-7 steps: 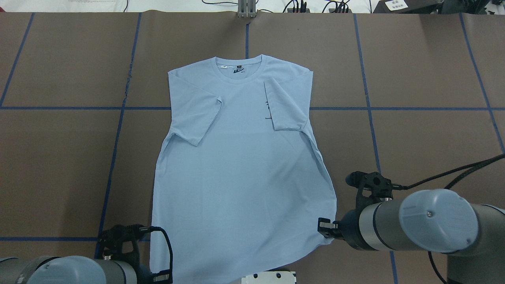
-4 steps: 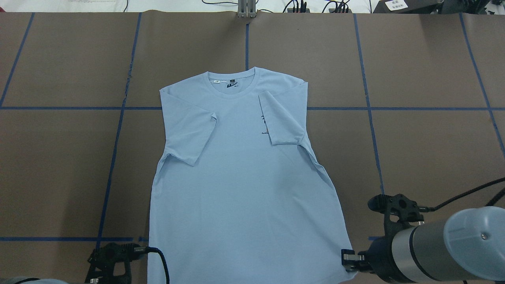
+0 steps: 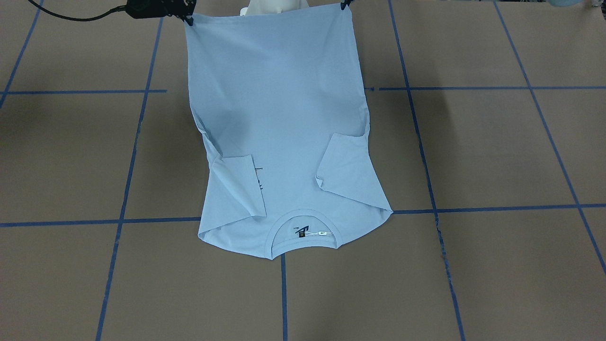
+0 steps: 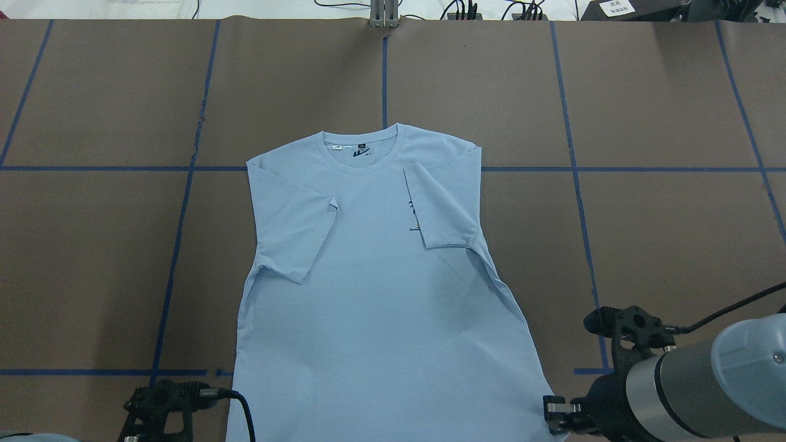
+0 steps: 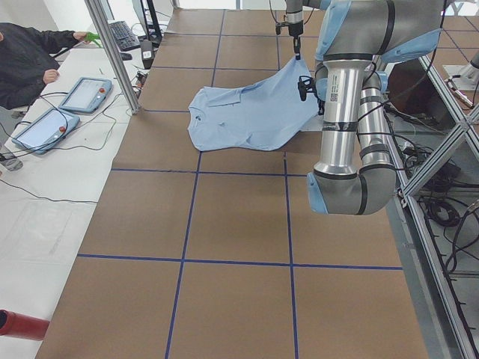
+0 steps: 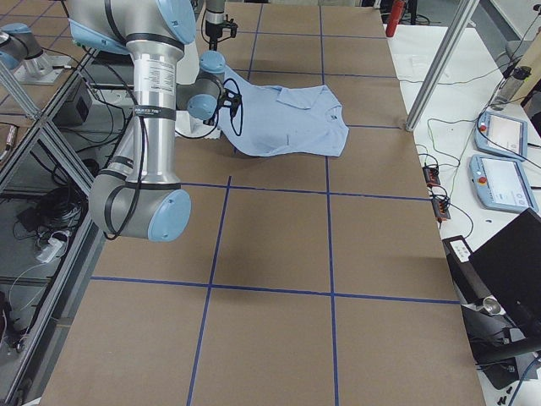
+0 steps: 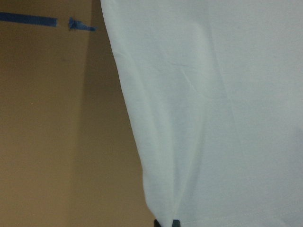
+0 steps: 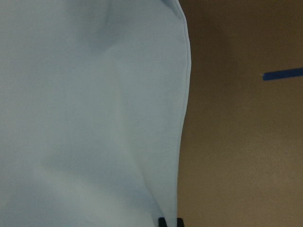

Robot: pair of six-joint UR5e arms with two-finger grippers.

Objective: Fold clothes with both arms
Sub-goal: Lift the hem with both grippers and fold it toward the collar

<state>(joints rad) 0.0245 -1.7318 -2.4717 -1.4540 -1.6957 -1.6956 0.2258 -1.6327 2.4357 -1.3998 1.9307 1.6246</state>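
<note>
pale blue t-shirt [image 4: 374, 294] lies face up on the brown table [image 4: 645, 215], collar [image 4: 362, 140] far from the robot, hem corners lifted, pinched shut in the left gripper [image 7: 166, 222] and right gripper [image 8: 169, 221]; hem-to-collar fold seems starting, needing both corners carried forward evenly.

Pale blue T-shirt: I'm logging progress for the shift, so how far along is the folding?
Done: both short sleeves lie folded in over the chest of the pale blue T-shirt. In hand: the left gripper and right gripper each pinch a hem corner, hem raised off the brown table. Left: the body shows no fold yet.
</note>
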